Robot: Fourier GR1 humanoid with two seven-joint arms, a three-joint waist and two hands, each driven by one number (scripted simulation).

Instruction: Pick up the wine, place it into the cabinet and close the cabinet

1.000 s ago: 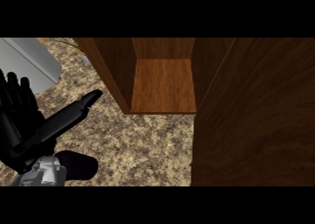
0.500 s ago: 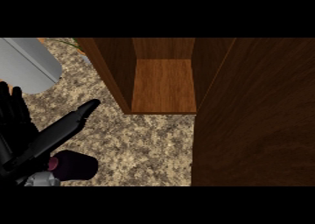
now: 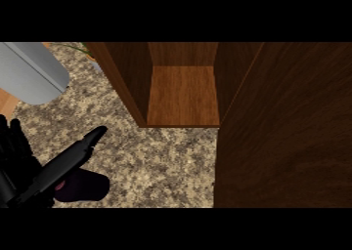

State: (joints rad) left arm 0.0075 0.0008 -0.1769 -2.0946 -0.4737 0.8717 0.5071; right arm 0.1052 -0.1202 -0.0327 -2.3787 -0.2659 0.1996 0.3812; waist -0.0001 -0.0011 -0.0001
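Dark wine (image 3: 81, 185), left of the open cabinet (image 3: 183, 95) on the granite counter (image 3: 157, 151), sits just under the left hand's (image 3: 20, 161) straight, relaxed fingers. Since a second ago, the hand sank lower-left.

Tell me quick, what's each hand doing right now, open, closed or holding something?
Left hand: open, fingers straight, at the view's left edge by the wine bottle; whether it touches the bottle cannot be told.
Right hand: not in view.
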